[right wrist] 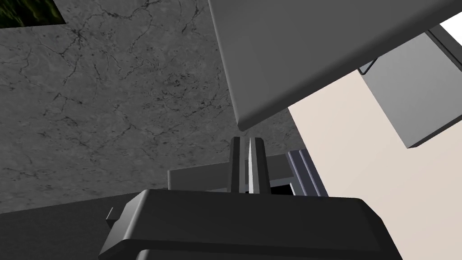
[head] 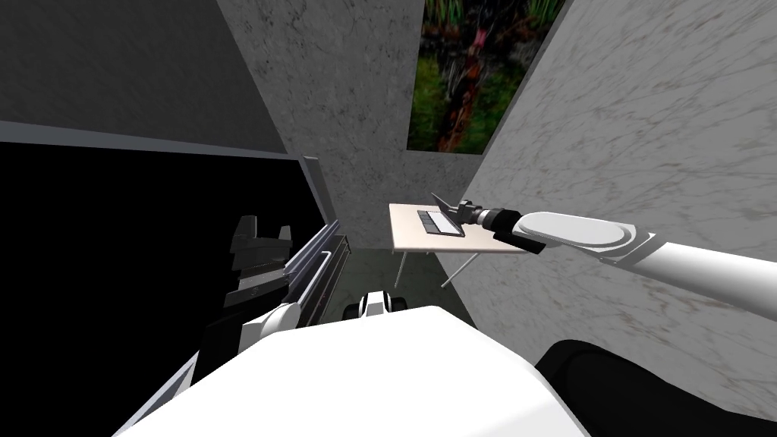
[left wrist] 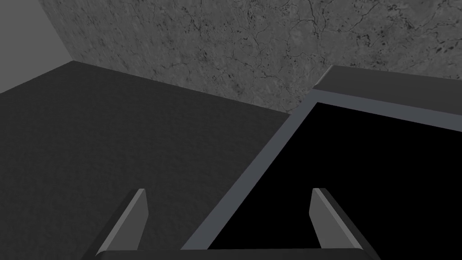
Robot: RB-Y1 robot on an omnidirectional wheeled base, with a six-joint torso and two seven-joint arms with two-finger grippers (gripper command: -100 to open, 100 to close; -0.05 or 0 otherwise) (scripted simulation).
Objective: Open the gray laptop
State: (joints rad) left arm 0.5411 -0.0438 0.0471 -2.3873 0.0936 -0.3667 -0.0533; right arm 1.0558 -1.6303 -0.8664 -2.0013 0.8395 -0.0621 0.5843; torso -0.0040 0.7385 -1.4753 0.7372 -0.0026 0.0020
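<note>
Just ahead of the right gripper's [right wrist: 247, 141] tips, the gray laptop [head: 444, 224] sits partly open on a pale beige table [head: 406, 231], its lid [right wrist: 316, 54] tilted up and its lower edge hanging just above the fingertips; whether they touch cannot be told. Its dark keys [head: 429, 221] lie beyond the gripper and are too small to read. The right gripper's two fingers [right wrist: 259, 162] are pressed together with only a thin slit between them and nothing held. The right arm [head: 683, 258] reaches out nearly straight, forearm level and wrist in line with the laptop's near side. A marbled gray wall [head: 357, 114] stands behind the table. The left gripper [left wrist: 228, 192] is raised on the robot's left, well apart from the table, its fingers spread wide and empty.
</note>
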